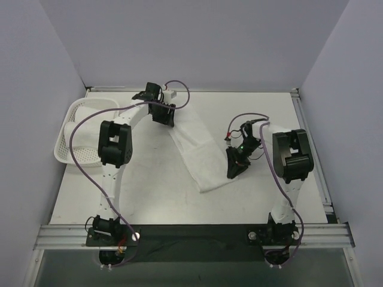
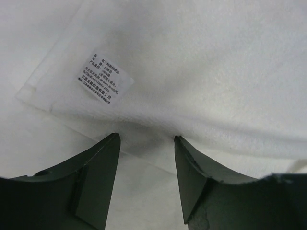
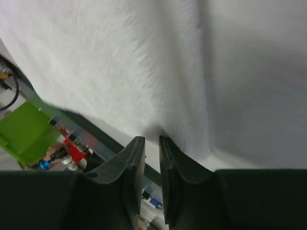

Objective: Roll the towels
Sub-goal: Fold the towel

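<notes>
One white towel (image 1: 197, 149) lies flat as a long diagonal strip in the middle of the table. My left gripper (image 1: 163, 115) is open at its far end, fingertips down on the cloth. The left wrist view shows that towel end (image 2: 201, 72) with a printed label (image 2: 104, 82), and my left gripper (image 2: 146, 139) straddles a strip of it. My right gripper (image 1: 234, 171) is at the towel's near right edge. In the right wrist view the right gripper (image 3: 152, 140) has its jaws almost together, just at the fuzzy towel edge (image 3: 144, 72) but not yet holding it.
A white plastic basket (image 1: 76, 134) stands at the table's left edge, beside the left arm. The table's metal front rail (image 1: 191, 230) runs along the near side, and a side rail (image 1: 314, 149) runs down the right.
</notes>
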{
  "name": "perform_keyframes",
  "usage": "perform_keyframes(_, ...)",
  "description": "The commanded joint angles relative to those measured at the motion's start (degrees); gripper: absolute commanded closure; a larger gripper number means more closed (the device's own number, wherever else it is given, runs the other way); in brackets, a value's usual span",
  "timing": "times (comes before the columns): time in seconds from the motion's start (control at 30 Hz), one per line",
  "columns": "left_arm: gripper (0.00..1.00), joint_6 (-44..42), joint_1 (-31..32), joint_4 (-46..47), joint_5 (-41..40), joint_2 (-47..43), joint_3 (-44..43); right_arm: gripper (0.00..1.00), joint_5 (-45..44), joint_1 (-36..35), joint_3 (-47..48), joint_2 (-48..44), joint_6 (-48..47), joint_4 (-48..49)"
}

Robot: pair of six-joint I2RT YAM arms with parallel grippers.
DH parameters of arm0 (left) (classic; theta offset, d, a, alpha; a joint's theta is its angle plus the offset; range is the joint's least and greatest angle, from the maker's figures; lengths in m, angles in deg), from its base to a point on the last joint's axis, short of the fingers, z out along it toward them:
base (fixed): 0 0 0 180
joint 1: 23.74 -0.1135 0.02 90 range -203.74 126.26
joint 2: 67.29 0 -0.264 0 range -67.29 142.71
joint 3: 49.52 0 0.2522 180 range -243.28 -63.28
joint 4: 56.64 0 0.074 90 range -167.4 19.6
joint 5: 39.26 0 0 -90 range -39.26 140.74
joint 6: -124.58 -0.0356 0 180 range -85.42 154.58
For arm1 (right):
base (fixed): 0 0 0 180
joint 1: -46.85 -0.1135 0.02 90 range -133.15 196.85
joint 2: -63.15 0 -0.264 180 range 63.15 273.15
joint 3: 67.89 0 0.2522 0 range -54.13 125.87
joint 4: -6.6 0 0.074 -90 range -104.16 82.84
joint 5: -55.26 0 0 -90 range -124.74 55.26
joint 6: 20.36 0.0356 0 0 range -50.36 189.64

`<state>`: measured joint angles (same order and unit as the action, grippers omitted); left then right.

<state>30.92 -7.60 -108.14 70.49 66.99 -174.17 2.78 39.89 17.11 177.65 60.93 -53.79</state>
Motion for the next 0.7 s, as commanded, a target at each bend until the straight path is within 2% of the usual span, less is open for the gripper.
perform_keyframes(0.0, 0.39, -5.39, -2.77, -4.95, -2.35, 7.91, -11.69, 0.78, 12.3, -7.0, -0.93, -4.28, 3.78, -2.5)
perform_keyframes(0.03, 0.36, -4.7, -3.04, -6.28, 0.18, 8.45, -16.85, 0.77, 14.84, -7.19, -0.84, -5.76, 4.92, -2.41)
perform_keyframes(0.13, 0.31, -3.99, -3.57, -7.61, 4.5, 5.13, -17.52, 0.76, 12.69, -5.53, -0.75, -9.8, 5.72, -2.33)
perform_keyframes(0.27, 0.31, -4.25, -2.43, -5.08, 4.95, -2.87, -8.85, 0.75, 7.93, -3.06, -0.84, -13.33, 5.72, -1.89)
perform_keyframes(0.4, 0.3, -2.32, -1.38, -1.12, 6.35, -10.25, -0.04, 0.76, 4.94, -3.15, 0.12, -12.37, 7.82, 1.27)
perform_keyframes(0.57, 0.3, 1.11, -0.15, 4.5, 9.08, -13.78, 8.31, 0.76, 6.86, -5.34, 1.88, -7.45, 12.57, 7.15)
perform_keyframes(0.67, 0.32, 1.81, 0.47, 4.95, 9.96, -12.47, 9.55, 0.77, 8.09, -6.39, 3.28, -3.85, 14.86, 8.66)
